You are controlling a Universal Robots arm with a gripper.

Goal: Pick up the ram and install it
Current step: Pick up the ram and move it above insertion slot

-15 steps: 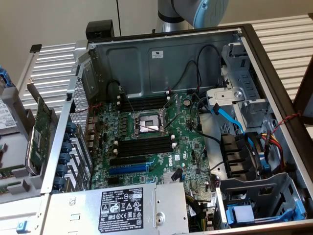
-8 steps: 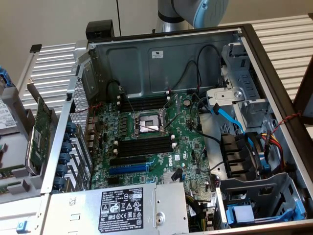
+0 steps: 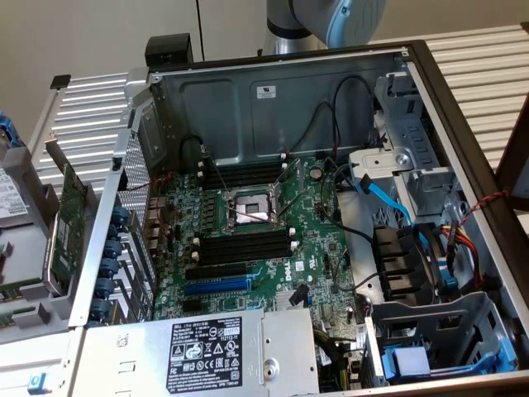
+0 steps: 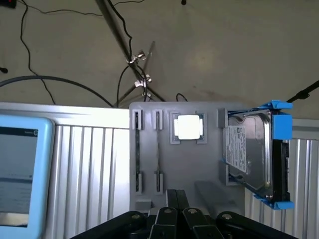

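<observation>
Gripper [image 4: 175, 199] shut, holding nothing, hovering over gray holder block [image 4: 199, 164]. Ram [image 4: 158, 149] stands edge-on in holder slot, beside CPU [image 4: 188, 127]. My worry: stick's super thin, so slight misalignment and fingers hit slot walls, not board

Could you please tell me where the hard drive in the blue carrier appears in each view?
Exterior view: the hard drive is at the far left edge, partly cut off, outside the computer case.
Wrist view: the hard drive stands on edge in the grey holder, beside the silver chip.
Shared landmark: the ribbed metal table.
</observation>
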